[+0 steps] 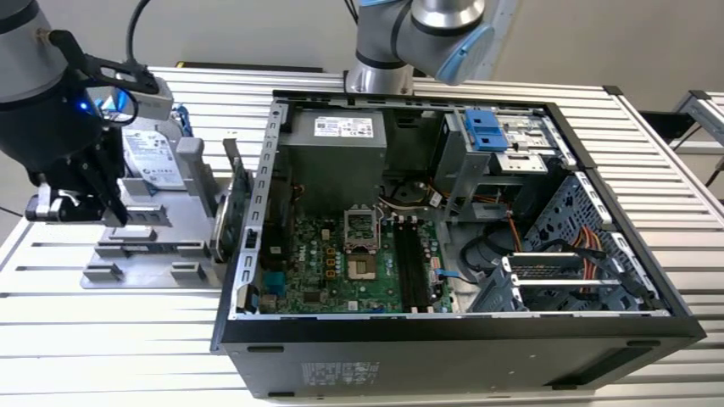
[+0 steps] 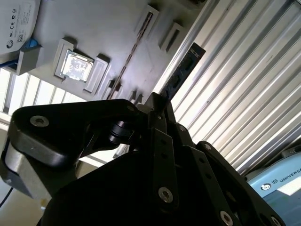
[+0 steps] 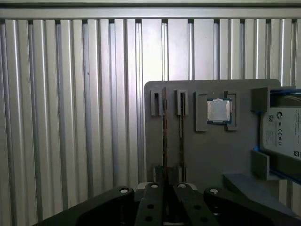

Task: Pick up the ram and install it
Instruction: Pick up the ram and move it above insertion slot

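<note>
So the gripper (image 1: 77, 202) hangs over the gray parts tray (image 1: 145, 254) on the bench (image 1: 114, 339), off to the exterior view's left of the open computer case (image 1: 453, 356). In the second wrist view its fingers (image 2: 162, 141) are pinched onto one end of the ram (image 2: 184, 66). The stick pokes straight out past the tips, with tray and bench slats behind it.

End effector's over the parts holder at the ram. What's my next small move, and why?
Probably a short, slow lift straight off the gray holder: the ram runs into the end effector, and a second stick stands close beside it, so sideways drift could knock it.
</note>
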{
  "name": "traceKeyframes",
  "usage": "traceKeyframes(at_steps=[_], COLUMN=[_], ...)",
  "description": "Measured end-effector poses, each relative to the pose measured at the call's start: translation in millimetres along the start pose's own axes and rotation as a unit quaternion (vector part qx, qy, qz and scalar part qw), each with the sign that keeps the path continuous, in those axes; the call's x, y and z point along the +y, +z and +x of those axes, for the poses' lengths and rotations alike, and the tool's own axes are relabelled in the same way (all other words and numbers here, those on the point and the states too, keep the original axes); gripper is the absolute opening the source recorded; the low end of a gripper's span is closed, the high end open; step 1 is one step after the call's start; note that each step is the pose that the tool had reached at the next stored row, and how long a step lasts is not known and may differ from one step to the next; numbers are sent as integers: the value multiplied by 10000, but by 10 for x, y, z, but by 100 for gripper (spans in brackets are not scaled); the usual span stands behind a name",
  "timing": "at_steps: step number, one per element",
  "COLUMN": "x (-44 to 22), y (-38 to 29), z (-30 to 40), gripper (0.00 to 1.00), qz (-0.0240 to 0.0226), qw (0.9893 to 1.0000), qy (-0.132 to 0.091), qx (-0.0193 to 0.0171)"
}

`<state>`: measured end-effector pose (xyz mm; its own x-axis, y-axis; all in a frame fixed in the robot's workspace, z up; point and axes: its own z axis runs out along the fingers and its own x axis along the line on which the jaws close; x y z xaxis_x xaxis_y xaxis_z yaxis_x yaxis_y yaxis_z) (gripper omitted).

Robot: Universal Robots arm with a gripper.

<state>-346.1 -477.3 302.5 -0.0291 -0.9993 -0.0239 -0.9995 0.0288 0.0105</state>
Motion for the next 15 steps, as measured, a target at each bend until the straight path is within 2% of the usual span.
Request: traceKeyframes(at_steps=[15], x=[3], y=[-272], z=[-9], gripper=[0], qz=[0], qw=[10000], qy=[0], qx=[0])
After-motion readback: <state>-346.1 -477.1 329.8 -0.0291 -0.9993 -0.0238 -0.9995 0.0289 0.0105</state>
